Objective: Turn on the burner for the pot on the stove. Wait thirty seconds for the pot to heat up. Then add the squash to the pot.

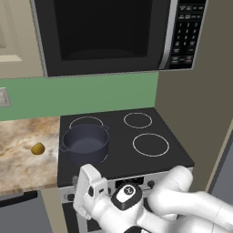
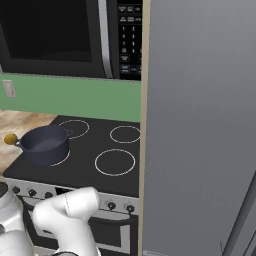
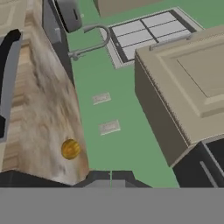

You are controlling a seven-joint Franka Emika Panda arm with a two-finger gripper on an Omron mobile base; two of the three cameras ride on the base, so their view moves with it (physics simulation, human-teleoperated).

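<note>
Take the black glass-top stove (image 1: 123, 141) as your landmark. Your round dark blue-grey metal pot (image 1: 85, 144) sits on its front left burner, a thin white ring (image 1: 103, 159) peeking out at the pot's base. The small yellow-olive squash (image 1: 37, 148) lies on the marbled stone counter (image 1: 22, 159) just left of the stove, apart from the pot. Your end effector (image 3: 111, 176) is clenched with nothing between its tips, low by the stove's silver front panel.

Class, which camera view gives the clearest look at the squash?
The hand view: the squash sits whole and largest there, on the counter. The left base view shows it small; the right base view shows it at the frame's edge.
</note>
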